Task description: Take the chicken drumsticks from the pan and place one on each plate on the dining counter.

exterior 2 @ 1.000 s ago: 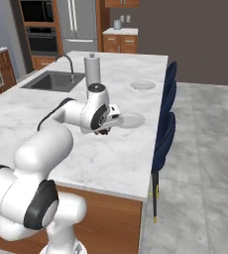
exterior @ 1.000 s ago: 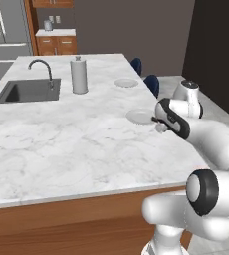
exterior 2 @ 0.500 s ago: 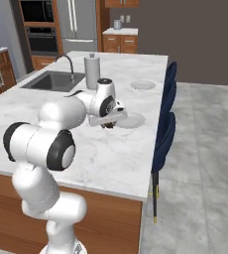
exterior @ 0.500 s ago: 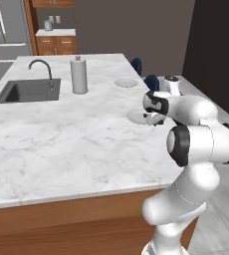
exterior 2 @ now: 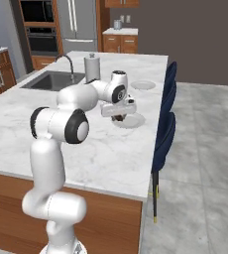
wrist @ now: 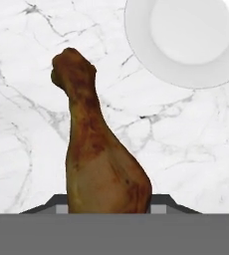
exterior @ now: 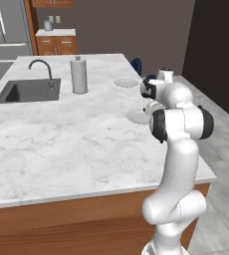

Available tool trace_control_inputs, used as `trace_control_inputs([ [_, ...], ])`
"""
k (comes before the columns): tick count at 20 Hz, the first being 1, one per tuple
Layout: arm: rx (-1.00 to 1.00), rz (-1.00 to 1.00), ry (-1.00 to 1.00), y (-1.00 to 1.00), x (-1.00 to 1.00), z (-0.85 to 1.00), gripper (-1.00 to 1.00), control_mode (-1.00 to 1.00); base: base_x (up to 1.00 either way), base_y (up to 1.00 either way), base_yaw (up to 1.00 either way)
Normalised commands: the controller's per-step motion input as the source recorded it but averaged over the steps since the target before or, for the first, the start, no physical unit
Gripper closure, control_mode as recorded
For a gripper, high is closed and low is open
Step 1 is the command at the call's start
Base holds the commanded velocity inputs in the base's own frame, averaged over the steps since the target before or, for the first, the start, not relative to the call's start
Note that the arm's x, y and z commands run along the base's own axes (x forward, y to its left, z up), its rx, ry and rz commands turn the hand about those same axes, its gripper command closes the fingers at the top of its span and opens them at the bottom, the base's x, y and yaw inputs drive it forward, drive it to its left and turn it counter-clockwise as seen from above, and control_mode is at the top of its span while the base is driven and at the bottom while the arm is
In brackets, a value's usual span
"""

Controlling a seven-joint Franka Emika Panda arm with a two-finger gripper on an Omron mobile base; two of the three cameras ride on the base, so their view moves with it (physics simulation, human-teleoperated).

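A brown chicken drumstick stands up between the fingers of my gripper, which is shut on its thick end. In the right base view the gripper hangs just above the near plate, with the dark drumstick under it. The hand view has that pale round plate at the upper right, beside the drumstick's bony end. A second plate lies farther back on the dining counter. The pan is out of view.
A dark inset sink with a tap is at the counter's left. A grey paper towel roll stands to the right of it. Blue chairs line the counter's right edge. My own arm's elbow blocks part of the near plate.
The arm has folded upward, its elbow rising in front of the cameras. The gripper has shifted a little over the near plate's edge, still holding the drumstick.
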Motion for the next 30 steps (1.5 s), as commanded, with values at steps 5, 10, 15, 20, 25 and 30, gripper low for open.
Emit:
trace_control_inputs([
  [5,0.01,0.00,0.00,-0.01,0.59,-0.31,1.00,-1.00,0.00,0.00,0.00],
  [10,0.04,0.00,0.00,0.00,0.58,-0.30,1.00,-1.00,0.00,0.00,0.00],
  [15,0.02,0.00,0.00,0.01,0.32,-0.32,1.00,-1.00,0.00,0.00,0.00],
  [20,0.00,0.00,-0.01,0.01,0.17,-0.25,1.00,-1.00,0.00,0.00,0.00],
  [25,0.00,0.00,0.00,0.00,0.45,-0.12,1.00,-1.00,0.00,0.00,0.00],
  [30,0.00,0.00,-0.02,0.00,0.25,-0.17,1.00,-1.00,0.00,0.00,0.00],
])
